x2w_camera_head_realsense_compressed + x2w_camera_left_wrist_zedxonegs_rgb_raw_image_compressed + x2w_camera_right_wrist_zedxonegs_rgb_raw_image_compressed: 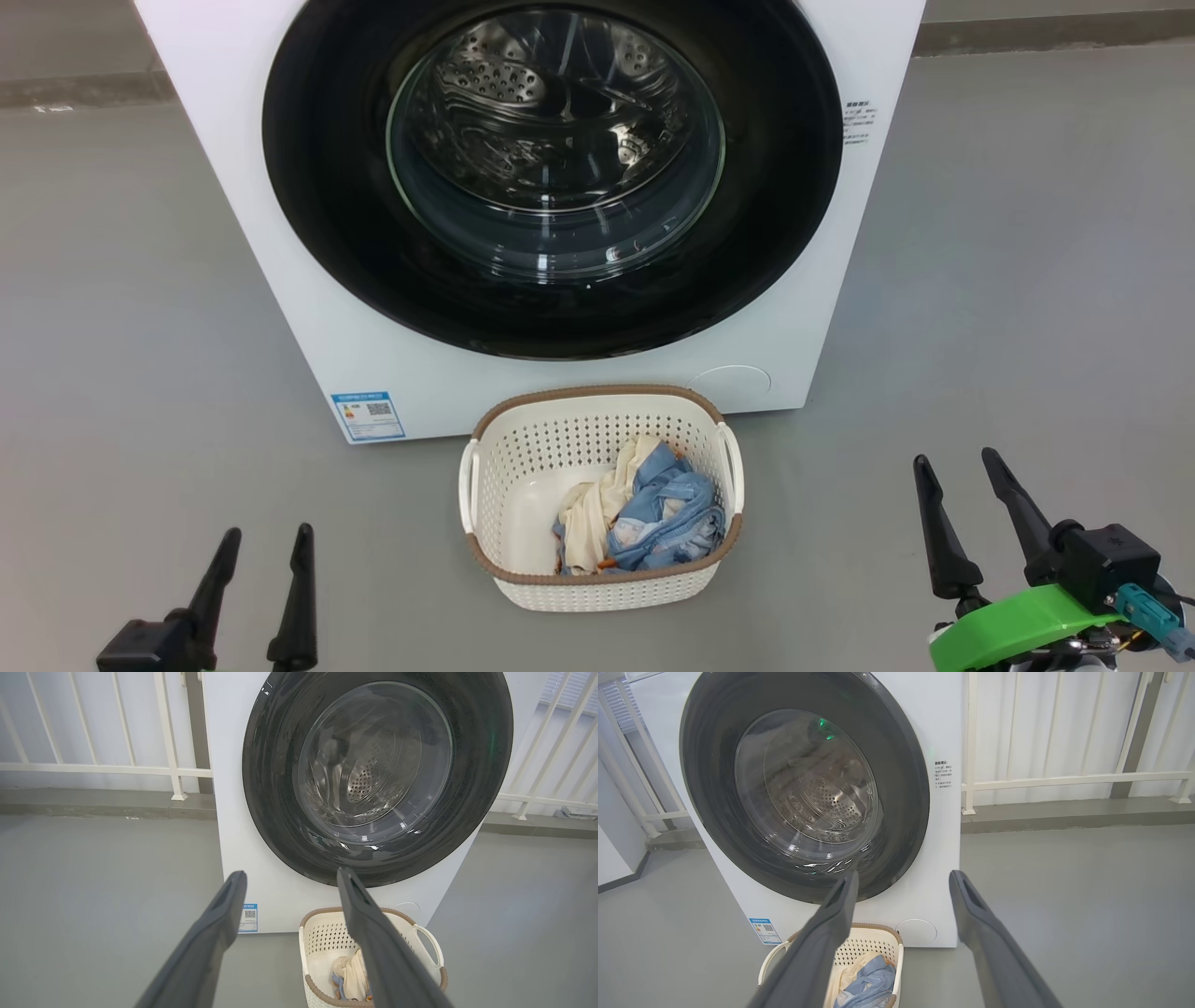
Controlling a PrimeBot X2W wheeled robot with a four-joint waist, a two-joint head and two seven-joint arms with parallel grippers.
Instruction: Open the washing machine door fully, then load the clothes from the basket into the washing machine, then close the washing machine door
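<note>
Standing shut at 12 o'clock, the washing machine door [555, 168] is unopened; the clothes [644, 518] are seen in the basket [560, 439] at 6 o'clock; left gripper [268, 532] and right gripper [955, 457] jaws are spread, empty.

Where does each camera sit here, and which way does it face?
Head view: on the head, looking down at the shut washing machine door and basket; left gripper and right gripper, open, at bottom corners.
Left wrist view: left wrist, facing the door from the left; own fingers.
Right wrist view: right wrist, facing the door from the right; own fingers.
All share door and basket.
</note>
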